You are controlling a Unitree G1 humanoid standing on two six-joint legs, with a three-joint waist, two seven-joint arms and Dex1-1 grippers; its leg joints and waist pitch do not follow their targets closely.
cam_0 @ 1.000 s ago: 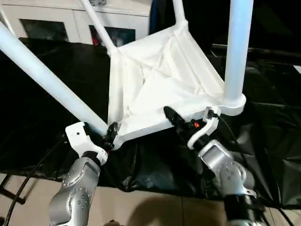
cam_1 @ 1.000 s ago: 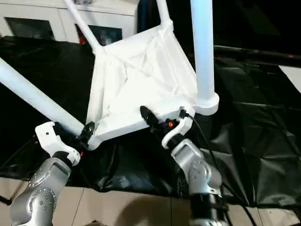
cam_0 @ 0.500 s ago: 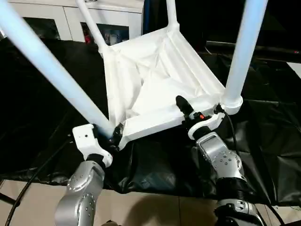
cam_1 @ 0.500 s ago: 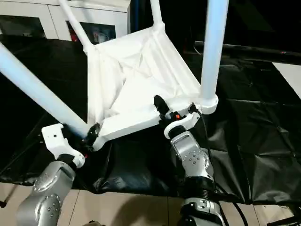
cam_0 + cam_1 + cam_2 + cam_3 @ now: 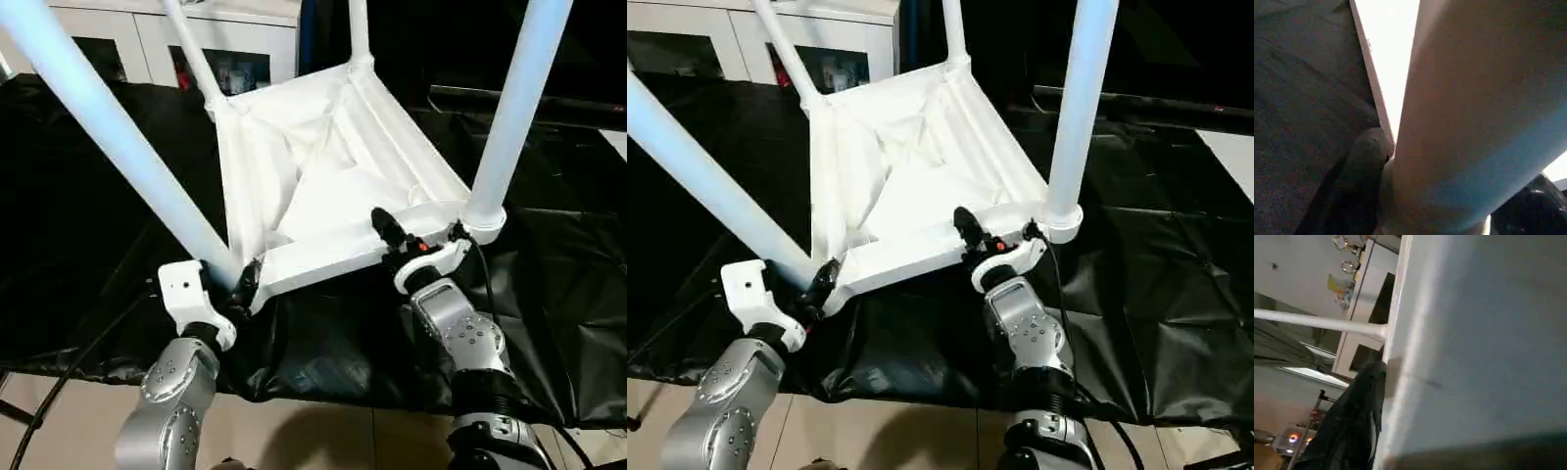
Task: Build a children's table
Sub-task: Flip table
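Observation:
The children's table is upside down and tilted over a black cloth, its four white legs pointing up. My left gripper is at the near left corner, shut around the base of the near left leg. In the left wrist view that leg sits between two black fingers. My right gripper holds the near rim beside the near right leg. One black finger lies on the inside of the rim, and the other is hidden below it.
A black cloth covers the work surface and hangs over its near edge. A white cabinet with glass doors stands behind at the left. Light floor shows below, between my forearms.
My right gripper's upper finger is still on the table's near rim, much as before. The left grip on the corner leg is unchanged. The table stands a little more upright.

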